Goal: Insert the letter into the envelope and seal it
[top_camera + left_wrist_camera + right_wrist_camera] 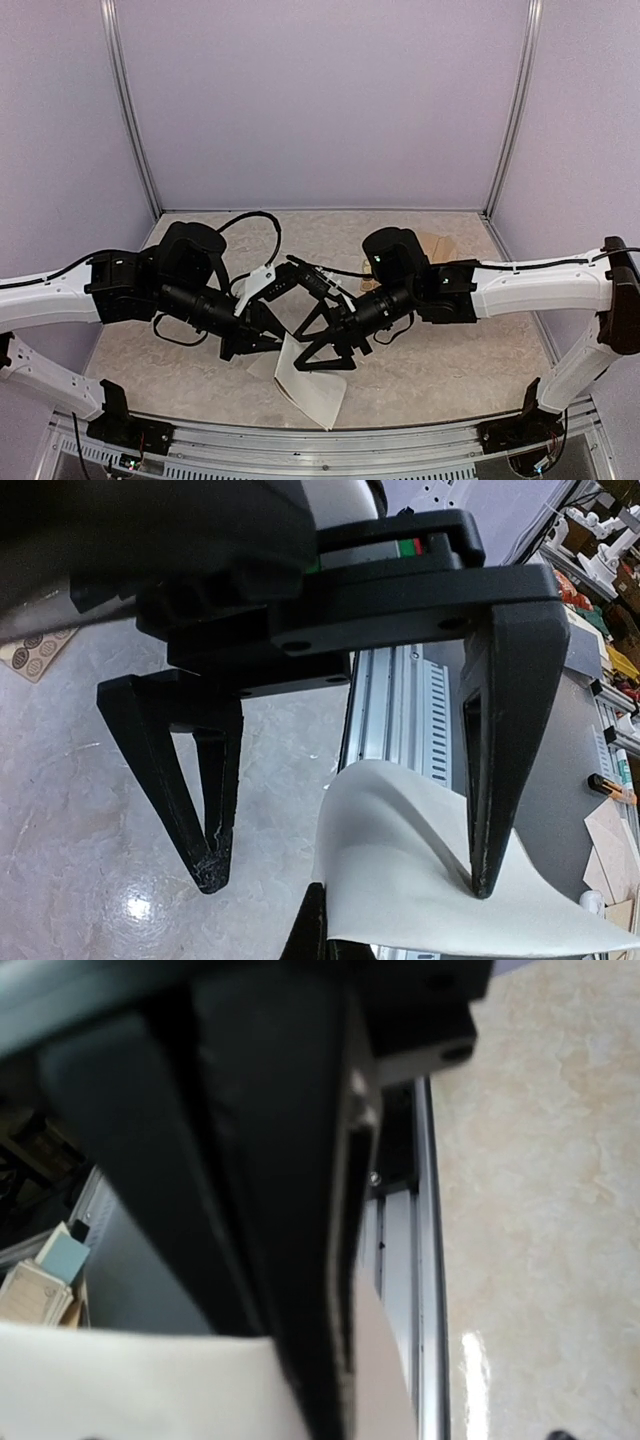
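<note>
The letter (316,396), a plain white sheet, is held up in the air over the near middle of the table, bowed (420,880). My left gripper (272,343) is shut on the letter's raised edge; its dark tip (312,930) shows at the bottom of the left wrist view. My right gripper (324,367) stands wide open over the sheet (347,880), one fingertip (483,880) resting on the paper, the other over bare table. In the right wrist view a blurred black finger (290,1260) crosses the sheet (130,1390). A tan flat piece (440,246) behind the right arm may be the envelope; I cannot tell.
A small card of round brown stickers (35,652) lies on the marble-patterned tabletop (450,360). The metal rail of the near table edge (400,710) runs just beyond the letter. Purple walls close the back and sides.
</note>
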Tool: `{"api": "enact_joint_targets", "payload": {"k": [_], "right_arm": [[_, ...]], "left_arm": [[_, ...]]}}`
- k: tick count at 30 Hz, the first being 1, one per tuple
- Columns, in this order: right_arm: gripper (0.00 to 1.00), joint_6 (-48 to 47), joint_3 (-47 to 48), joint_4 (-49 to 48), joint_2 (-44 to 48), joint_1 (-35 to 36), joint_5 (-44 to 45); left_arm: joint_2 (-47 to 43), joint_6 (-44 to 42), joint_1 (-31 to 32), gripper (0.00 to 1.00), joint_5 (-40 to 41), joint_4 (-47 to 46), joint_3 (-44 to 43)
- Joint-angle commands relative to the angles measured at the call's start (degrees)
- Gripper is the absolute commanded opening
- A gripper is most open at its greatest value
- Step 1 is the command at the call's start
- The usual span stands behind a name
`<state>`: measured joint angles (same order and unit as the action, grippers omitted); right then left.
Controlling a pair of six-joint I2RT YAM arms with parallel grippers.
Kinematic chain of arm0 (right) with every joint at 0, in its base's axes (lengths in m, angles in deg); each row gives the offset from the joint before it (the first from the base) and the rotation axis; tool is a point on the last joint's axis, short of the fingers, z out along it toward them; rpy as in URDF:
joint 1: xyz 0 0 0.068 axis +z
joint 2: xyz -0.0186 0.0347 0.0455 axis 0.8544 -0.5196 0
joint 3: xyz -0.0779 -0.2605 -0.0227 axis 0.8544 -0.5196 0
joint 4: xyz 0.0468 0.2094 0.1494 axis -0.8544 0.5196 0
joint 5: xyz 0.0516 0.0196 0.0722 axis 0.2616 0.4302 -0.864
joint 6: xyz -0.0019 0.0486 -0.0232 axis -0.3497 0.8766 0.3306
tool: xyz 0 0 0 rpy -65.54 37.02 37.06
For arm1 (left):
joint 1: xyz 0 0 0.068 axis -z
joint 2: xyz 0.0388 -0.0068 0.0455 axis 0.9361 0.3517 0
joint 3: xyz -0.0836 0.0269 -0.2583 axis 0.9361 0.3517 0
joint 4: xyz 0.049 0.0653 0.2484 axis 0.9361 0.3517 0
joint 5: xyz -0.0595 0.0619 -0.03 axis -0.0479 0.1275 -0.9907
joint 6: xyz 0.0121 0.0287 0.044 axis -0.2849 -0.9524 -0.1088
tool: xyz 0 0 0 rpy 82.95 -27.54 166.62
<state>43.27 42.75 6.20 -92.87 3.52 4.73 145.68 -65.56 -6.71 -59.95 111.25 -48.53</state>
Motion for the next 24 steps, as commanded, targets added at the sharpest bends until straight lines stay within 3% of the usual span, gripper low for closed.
{"api": "enact_joint_targets", "payload": {"k": [1, 13, 18, 21, 24], "right_arm": [[0.88, 0.2, 1.1, -1.7, -1.9, 1.1, -1.6], [0.4, 0.4, 1.2, -1.4, -3.3, 1.1, -5.2], [0.29, -0.1, 1.7, -0.4, -4.2, 1.2, -7.1], [0.15, -0.3, 1.8, -0.2, -4.4, 1.1, -7.5], [0.08, -0.1, 1.5, -0.6, -4.0, 1.2, -7.2]], "left_arm": [[-1.1, 0.8, -1.0, 0.0, -1.8, -1.2, -1.2], [-2.0, 1.2, -3.1, 0.0, -7.0, -0.5, -1.1], [-2.4, 1.4, -4.3, 0.0, -9.7, -0.7, -0.9], [-2.6, 1.8, -4.9, 0.0, -11.3, -1.2, -0.7], [-2.8, 2.3, -5.5, 0.0, -11.9, -1.4, -0.5]]}}
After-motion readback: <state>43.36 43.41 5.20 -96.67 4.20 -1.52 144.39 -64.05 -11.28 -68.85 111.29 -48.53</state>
